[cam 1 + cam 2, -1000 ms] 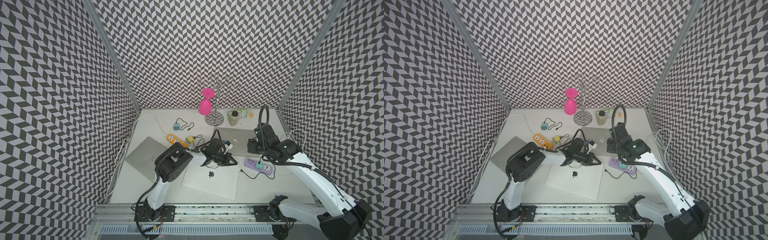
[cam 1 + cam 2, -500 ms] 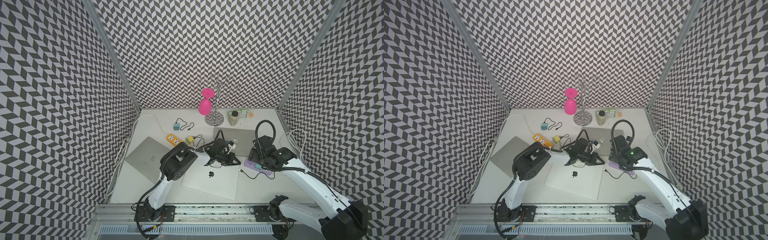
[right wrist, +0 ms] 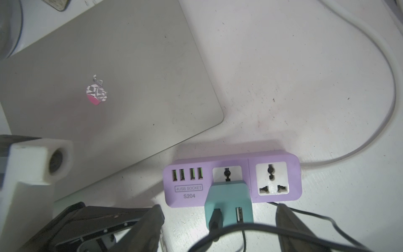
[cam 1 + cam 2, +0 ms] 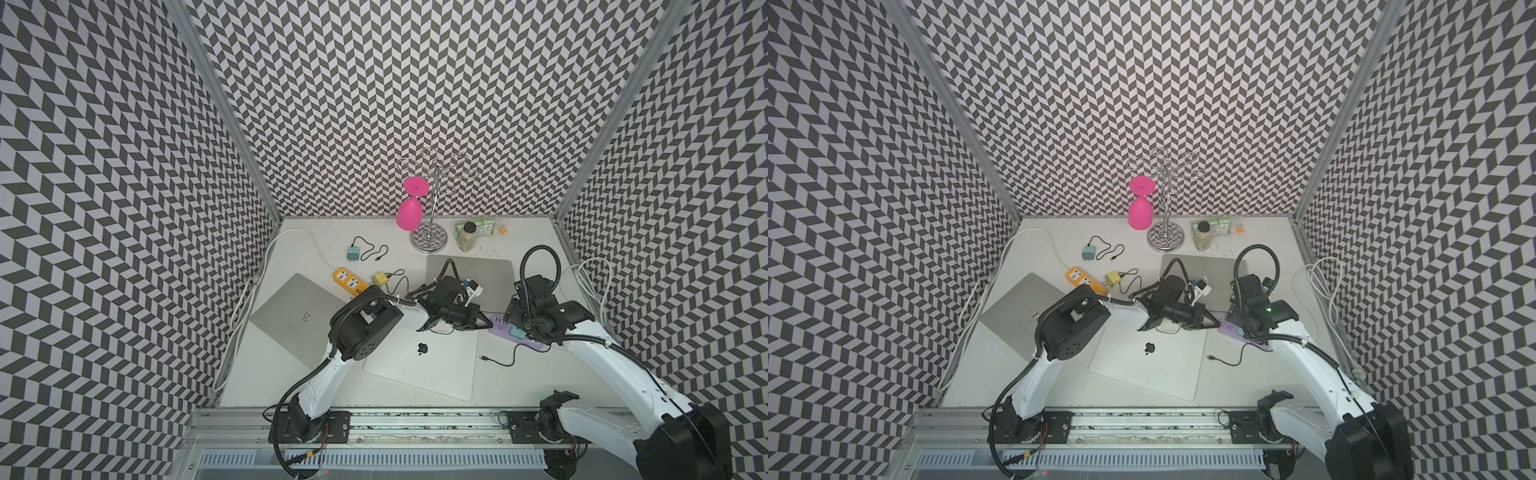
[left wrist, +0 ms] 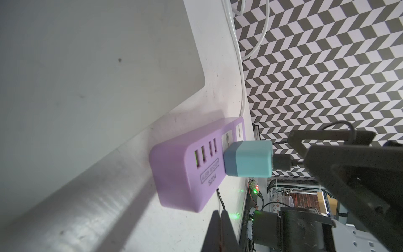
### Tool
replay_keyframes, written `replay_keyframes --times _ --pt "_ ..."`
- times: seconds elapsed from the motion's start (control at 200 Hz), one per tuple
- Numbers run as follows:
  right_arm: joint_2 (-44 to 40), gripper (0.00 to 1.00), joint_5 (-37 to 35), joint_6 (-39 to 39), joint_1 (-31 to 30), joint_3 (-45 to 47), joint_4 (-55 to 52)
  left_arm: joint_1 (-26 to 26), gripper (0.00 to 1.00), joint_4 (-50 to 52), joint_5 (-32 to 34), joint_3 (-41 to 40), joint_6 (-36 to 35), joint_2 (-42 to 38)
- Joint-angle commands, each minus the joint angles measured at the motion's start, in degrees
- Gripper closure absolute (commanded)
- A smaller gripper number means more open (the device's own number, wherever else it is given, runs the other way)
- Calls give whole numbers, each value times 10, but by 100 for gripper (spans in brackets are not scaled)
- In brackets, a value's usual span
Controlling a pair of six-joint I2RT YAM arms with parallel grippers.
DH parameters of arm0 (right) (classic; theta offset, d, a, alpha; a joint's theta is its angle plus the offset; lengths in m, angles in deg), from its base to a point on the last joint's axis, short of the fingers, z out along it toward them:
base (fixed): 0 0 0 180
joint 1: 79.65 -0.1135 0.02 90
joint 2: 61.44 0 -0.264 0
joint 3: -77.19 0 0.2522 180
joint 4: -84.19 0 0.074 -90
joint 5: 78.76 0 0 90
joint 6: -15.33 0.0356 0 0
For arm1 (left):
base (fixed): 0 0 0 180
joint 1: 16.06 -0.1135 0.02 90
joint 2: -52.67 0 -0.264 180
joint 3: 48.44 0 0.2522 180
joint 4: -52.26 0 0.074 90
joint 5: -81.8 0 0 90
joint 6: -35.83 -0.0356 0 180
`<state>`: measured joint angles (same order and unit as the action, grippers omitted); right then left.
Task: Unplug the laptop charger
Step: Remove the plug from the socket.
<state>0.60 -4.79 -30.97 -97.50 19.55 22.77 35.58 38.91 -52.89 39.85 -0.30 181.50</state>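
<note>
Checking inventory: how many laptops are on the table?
3: a grey laptop near the left wall, a silver laptop at the front centre, a third laptop further back.

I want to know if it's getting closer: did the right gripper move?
Yes. The right gripper came forward from the grey laptop to the purple power strip, straddling the teal charger.

Matt plastic charger point(image 3: 229, 203) and strip point(image 3: 250, 161); metal laptop point(image 3: 120, 76).
</note>
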Motion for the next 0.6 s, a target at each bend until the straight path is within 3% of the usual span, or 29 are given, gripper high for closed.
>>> replay_keyframes --times 0.0,0.596 --pt "11 22 -1 -11 2 15 30 4 100 -16 -5 15 7 12" --pt "24 32 9 -45 7 46 64 13 100 -18 16 40 7 38"
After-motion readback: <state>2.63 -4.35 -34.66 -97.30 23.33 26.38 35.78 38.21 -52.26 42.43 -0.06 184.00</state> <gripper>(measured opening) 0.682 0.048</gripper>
